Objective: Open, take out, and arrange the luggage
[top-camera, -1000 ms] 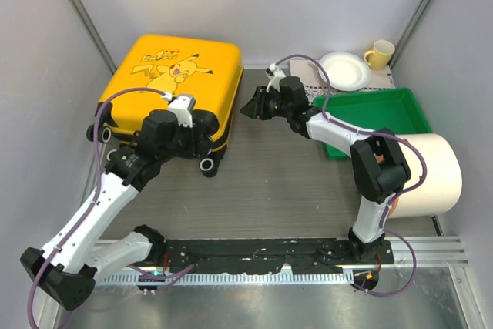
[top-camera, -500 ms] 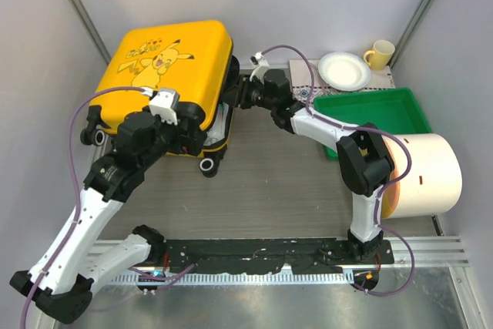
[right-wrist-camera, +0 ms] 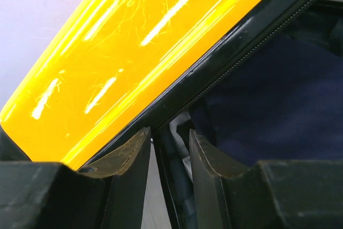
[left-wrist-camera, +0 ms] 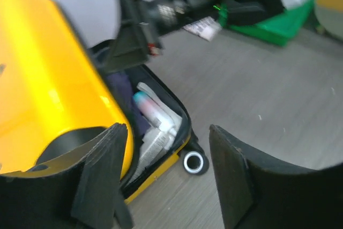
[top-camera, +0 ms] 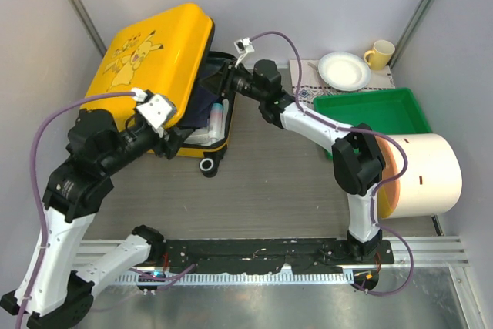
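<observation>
Nearest, along the near edge of the grey wood-grain counter (top-camera: pixel 269 182), a black rail is seen carrying both arm bases. Just beyond it, at the right edge, a large cream cylinder (top-camera: pixel 427 175) lies on its side, and a green tray (top-camera: pixel 402 96) sits behind that.

Toward the far-left corner the luggage (top-camera: pixel 150 52) is found open, its yellow lid tilted up to the left. From above, the left end effector (left-wrist-camera: pixel 166 135) is visible at the lid's near edge. Its wrist view shows the fingers spread wide, one against the yellow shell, with a wheel (left-wrist-camera: pixel 193 162), a blue-capped bottle (left-wrist-camera: pixel 144 101) and white packets (left-wrist-camera: pixel 161 132) framed between them.

The right end effector (right-wrist-camera: pixel 170 135) is placed at the far-right rim of the opening. Its fingers are set narrowly, black zipper trim (right-wrist-camera: pixel 225 63) showing in the gap; whether it is pinched cannot be told. Dark lining (right-wrist-camera: pixel 268 95) is seen beyond.

A white plate (top-camera: pixel 344 71) and a yellow mug (top-camera: pixel 380 53) stand in the far-right corner. Plain grey walls enclose the counter.
</observation>
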{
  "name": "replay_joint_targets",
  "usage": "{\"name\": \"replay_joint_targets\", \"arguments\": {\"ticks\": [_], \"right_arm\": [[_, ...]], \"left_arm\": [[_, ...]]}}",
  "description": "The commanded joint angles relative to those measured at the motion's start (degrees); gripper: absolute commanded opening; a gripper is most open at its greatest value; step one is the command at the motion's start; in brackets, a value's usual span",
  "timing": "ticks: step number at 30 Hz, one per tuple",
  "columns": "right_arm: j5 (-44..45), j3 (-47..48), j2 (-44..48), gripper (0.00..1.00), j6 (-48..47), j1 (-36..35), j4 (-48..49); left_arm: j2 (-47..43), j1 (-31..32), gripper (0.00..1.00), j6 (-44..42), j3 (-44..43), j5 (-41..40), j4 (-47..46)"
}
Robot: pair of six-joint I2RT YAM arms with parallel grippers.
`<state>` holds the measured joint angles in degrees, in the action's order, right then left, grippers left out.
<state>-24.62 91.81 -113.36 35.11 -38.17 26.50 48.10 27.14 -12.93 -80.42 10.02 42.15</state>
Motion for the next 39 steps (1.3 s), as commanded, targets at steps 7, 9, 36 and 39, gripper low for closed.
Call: {"name": "replay_joint_targets", "arguments": {"ticks": [7,9,36,39], "right_arm": [[-0.95,12.16,-5.73,0.41,-0.92,-3.13,6.9],[-1.13,13.83,-6.69,0.41,-1.54,-3.4,6.98],[-3.41,1.89,-1.78,0.67,-26.81,-5.15,-18.56],[-4.12,2.4,-2.04,0.69,-33.51,-7.26,-26.11]], "left_arm": [[4.46,10.72,0.47,-23.97,10.71,-4.98,4.81],[4.02,11.53,0.45,-25.83,15.02,-12.28,0.24],[19.05,-25.18,0.28,-25.93,6.69,-21.63,-31.08],[21.68,-26.96,0.29,-23.11,3.61,-19.52,-28.89]]}}
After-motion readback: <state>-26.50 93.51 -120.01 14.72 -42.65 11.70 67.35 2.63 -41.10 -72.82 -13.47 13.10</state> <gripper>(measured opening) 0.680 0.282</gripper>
